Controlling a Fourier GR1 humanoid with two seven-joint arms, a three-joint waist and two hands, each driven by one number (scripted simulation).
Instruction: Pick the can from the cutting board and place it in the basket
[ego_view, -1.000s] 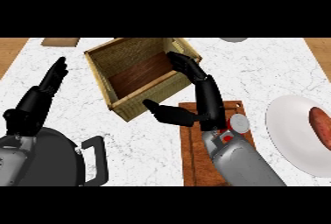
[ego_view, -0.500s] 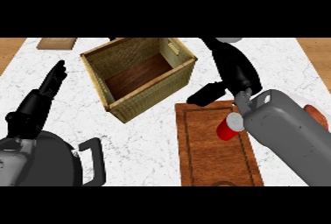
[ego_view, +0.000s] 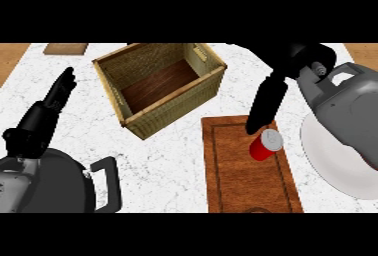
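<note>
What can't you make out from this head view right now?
- Plate: the right forearm covers much of it and the view's right edge cuts it off, so anything on it is hidden.
- Can: the right thumb's tip is just beside its top. Whether it is touching the can or just above it cannot be told.
- Kettle: cut off by the lower edge.
- Brown slab: cut off by the top edge, and too little shows to name it.

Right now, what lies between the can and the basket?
Head view: the right thumb's tip, bare cutting board and a strip of counter separate can and basket.

one can (ego_view: 264, 145), one cutting board (ego_view: 235, 172), one basket (ego_view: 177, 107), one plate (ego_view: 328, 161)
</note>
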